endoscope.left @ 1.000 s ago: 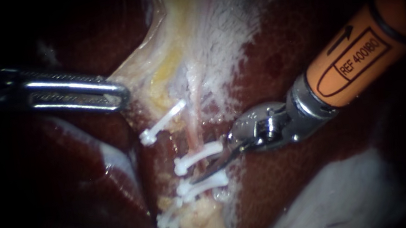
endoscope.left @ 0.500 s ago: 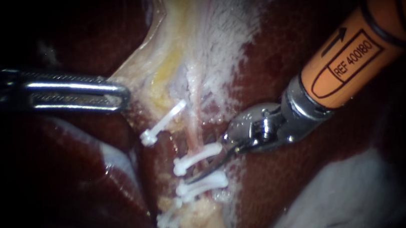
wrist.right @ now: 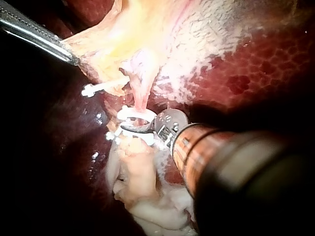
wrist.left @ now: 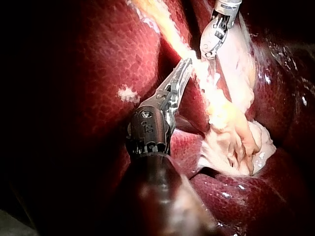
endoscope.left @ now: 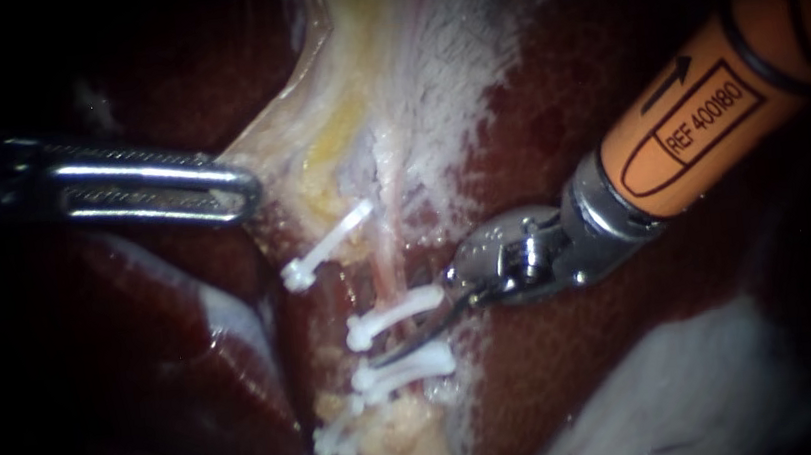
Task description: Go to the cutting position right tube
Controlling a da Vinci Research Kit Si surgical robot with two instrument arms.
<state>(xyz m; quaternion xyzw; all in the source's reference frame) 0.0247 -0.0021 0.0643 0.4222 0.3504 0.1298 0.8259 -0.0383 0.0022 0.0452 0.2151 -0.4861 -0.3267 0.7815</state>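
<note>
Endoscope view: your left instrument is extending from the left. Its claw is clamping, almost closed, on the edge of the pale yellowish tissue fold, which is stretching up and away from the clipped area. Your right instrument, orange-sleeved and ending in thin curved blades, is extending from the upper right. The right tube is running downward as a pinkish strand and is carrying an upper clip and a lower clip. The blades are lying across the tube between those two clips. You cannot tell whether this claw is parted or closed, because only a dark sliver is showing. A third clip is sitting further left, apart from the blades. Dark red liver is lying around the site.

Left wrist view: your left instrument is pinching the tissue fold at its tip. Your right instrument is hanging just ahead of it, with its blades pointing into the same pale tissue. Liver is lying beside the shaft.

Right wrist view: your right instrument is laying its dark blade across the site between the two white clips, the upper clip ahead of it and the lower clip under it. The right tube is descending to the blade from ahead. Your left instrument is gripping the fold's edge, well apart from the blades.
</note>
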